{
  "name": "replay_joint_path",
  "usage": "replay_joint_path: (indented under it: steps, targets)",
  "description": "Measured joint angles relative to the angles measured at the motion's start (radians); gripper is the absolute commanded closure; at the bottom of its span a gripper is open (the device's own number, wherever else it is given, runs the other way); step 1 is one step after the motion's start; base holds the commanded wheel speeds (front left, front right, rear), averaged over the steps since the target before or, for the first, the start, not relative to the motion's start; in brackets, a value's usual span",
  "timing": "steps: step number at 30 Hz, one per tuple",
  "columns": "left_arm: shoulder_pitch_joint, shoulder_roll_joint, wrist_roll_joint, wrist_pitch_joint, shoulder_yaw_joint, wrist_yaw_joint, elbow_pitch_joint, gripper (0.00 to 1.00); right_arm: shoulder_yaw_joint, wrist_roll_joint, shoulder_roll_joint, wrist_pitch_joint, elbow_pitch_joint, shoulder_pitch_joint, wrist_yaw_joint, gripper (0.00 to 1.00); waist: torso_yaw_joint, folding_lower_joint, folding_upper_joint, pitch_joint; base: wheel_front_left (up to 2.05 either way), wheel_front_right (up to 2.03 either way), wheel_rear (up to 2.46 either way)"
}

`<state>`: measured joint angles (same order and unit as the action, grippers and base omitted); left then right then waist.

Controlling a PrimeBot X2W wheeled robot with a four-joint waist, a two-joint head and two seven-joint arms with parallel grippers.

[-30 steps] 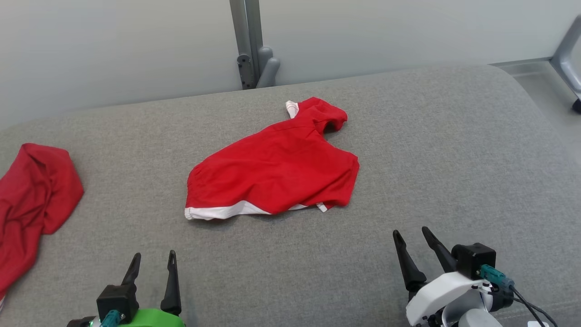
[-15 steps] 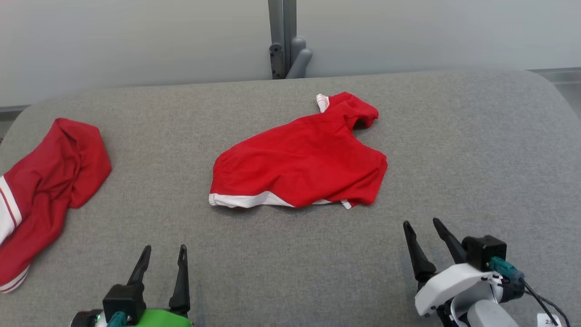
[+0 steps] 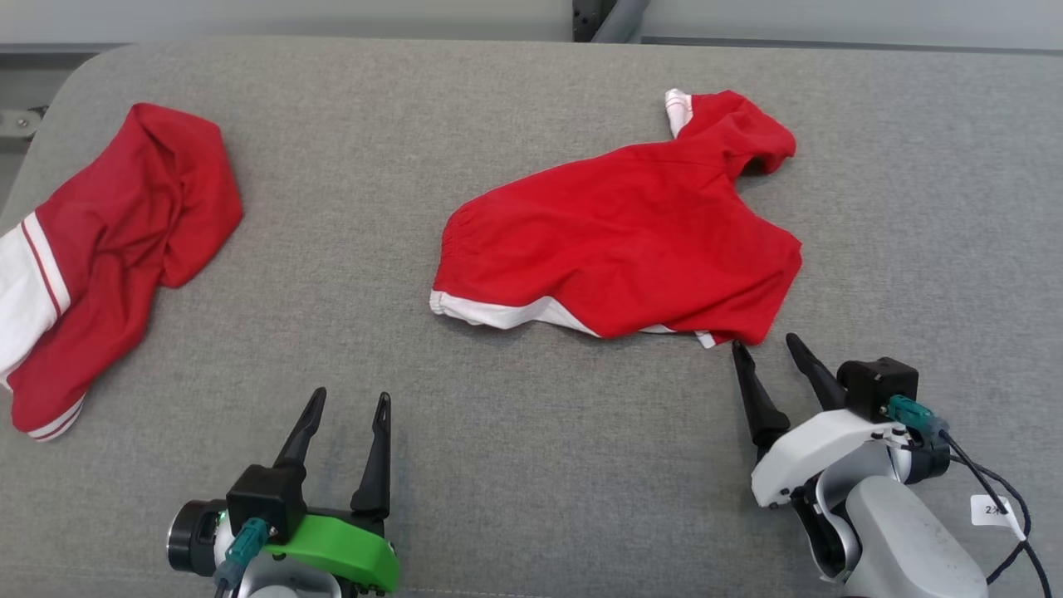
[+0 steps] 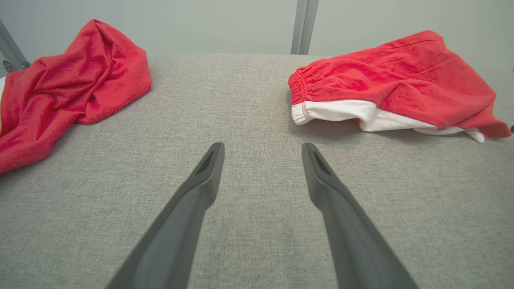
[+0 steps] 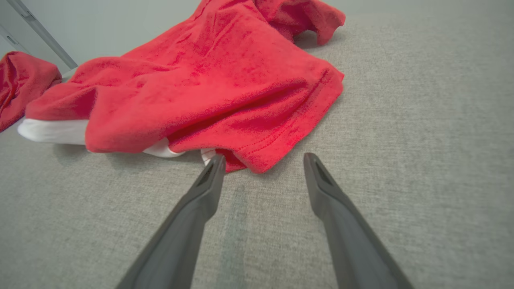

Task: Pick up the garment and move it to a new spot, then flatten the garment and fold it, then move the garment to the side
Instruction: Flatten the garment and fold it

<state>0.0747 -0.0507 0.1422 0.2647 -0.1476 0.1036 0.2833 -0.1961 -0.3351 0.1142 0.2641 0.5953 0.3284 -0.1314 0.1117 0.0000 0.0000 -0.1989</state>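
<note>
- At our far left, a crumpled red cloth garment with white striped edging [image 3: 124,224] is lying bunched in deep folds near the left edge of the grey woven fabric surface [image 3: 531,465].
- Next along, our left gripper [image 3: 351,394] is pointing across bare grey fabric. Its jaws are standing wide apart and gripping nothing, and it is sitting between the two garments, well apart from both.
- Towards the middle and right, the thing we are working on, a red cloth garment with white lining [image 3: 631,232], is lying spread but rumpled on the surface. Its gathered elastic edge is facing left and a white strip is showing along its near hem. Its far right end is curling up into a folded hump, with a small white striped flap beside it.
- Our right gripper [image 3: 762,340] is aiming at the near right corner of that garment, its jaws spread open and empty.
- In the right wrist view, the fingertip [image 5: 217,160] on that view's left is sitting right at the red hem where a scrap of white is peeking out. We cannot tell whether it is touching the cloth. The other one is over bare grey surface, just beside the corner.
- Beyond the far edge, a grey metal post [image 3: 602,12] is standing.
</note>
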Motion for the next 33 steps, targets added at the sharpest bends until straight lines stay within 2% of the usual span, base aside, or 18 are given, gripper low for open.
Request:
replay_joint_path:
  steps: [4,10,11,13,14,15,16,19,21,28,33]
  targets:
    - [0.009,0.0,0.01,0.0,-0.013,-0.003,-0.001,0.0,-0.017,-0.025,-0.006,0.0,0.031,0.005,0.0,0.0,0.039,0.0,0.0,-0.034,0.0,0.0,0.0]
    - [0.023,0.0,0.016,0.0,-0.015,-0.007,-0.007,0.0,-0.014,-0.031,-0.007,0.002,0.025,0.026,0.0,0.0,0.06,0.0,0.0,-0.061,0.0,0.0,0.0]
    - [0.025,0.0,0.016,0.0,-0.015,-0.007,-0.008,0.0,-0.012,-0.03,-0.007,0.002,0.021,0.027,0.0,0.02,0.061,0.0,0.0,-0.065,0.0,0.0,0.0]
    - [0.03,0.0,0.016,0.0,-0.015,-0.006,-0.011,0.0,-0.009,-0.029,-0.008,0.002,0.016,0.027,0.0,0.23,0.062,0.0,0.0,-0.069,0.0,0.0,0.0]
    - [0.03,0.0,0.015,0.0,-0.014,-0.006,-0.012,0.0,-0.007,-0.028,-0.008,0.002,0.012,0.027,0.0,0.44,0.062,0.0,0.0,-0.071,0.0,0.0,0.0]
    - [0.03,0.0,0.015,0.0,-0.014,-0.005,-0.012,0.0,-0.006,-0.028,-0.008,0.002,0.007,0.027,0.0,0.55,0.062,0.0,0.0,-0.072,0.0,0.0,0.0]
    - [0.03,0.0,0.015,0.0,-0.014,-0.005,-0.011,0.0,-0.006,-0.028,-0.008,0.001,0.004,0.027,0.0,0.64,0.062,0.0,0.0,-0.072,0.0,0.0,0.0]
    - [0.03,0.0,0.015,0.0,-0.016,-0.001,-0.011,0.0,-0.008,-0.028,-0.01,0.0,-0.018,0.025,0.0,0.8,0.058,0.0,0.0,-0.071,0.0,0.0,0.0]
    - [0.03,0.0,0.015,0.0,-0.017,0.001,-0.011,0.0,-0.008,-0.026,-0.009,0.0,-0.035,0.022,0.0,1.0,0.055,0.0,0.0,-0.068,0.0,0.0,0.0]
    - [0.012,0.0,0.014,0.0,-0.015,0.002,0.011,0.0,-0.011,-0.033,-0.012,0.0,-0.093,-0.021,0.0,1.0,0.037,0.0,0.0,-0.033,0.0,0.0,0.0]
    - [-0.025,0.001,0.006,0.0,0.007,0.007,0.026,0.0,-0.048,-0.067,-0.001,0.0,-0.194,-0.056,0.0,1.0,0.011,0.0,0.0,0.014,0.0,0.0,0.0]
